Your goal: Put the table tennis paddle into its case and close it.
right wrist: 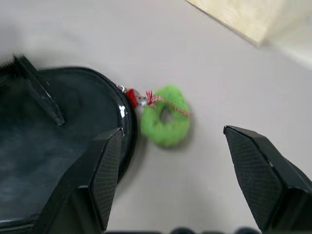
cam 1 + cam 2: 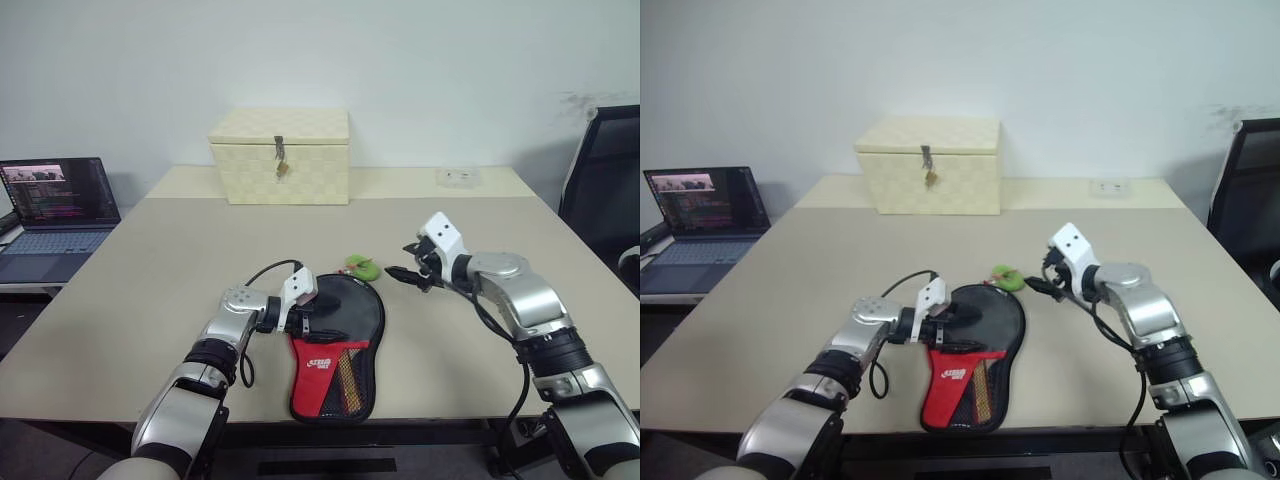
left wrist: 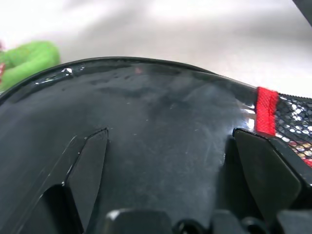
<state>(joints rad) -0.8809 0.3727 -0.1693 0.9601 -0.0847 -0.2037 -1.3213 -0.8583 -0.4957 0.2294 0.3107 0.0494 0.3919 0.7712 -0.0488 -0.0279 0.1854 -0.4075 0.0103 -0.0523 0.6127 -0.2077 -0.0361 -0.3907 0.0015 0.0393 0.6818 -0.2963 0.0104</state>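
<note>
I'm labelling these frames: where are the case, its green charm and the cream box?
case (image 2: 322,362): left eye view, on its red logo panel.
green charm (image 1: 165,126): right wrist view, on the fuzzy ring's lower rim.
cream box (image 2: 300,170): left eye view, on its front wall.

Beige table (image 2: 150,290) w/ seam across far part, set against plain white wall (image 2: 400,60). Cream checkered box (image 2: 281,156) w/ metal latch at table's far centre. Open laptop (image 2: 55,215) on separate surface left of table. Black chair (image 2: 608,190) right of table. Wall scuffed above chair.
</note>
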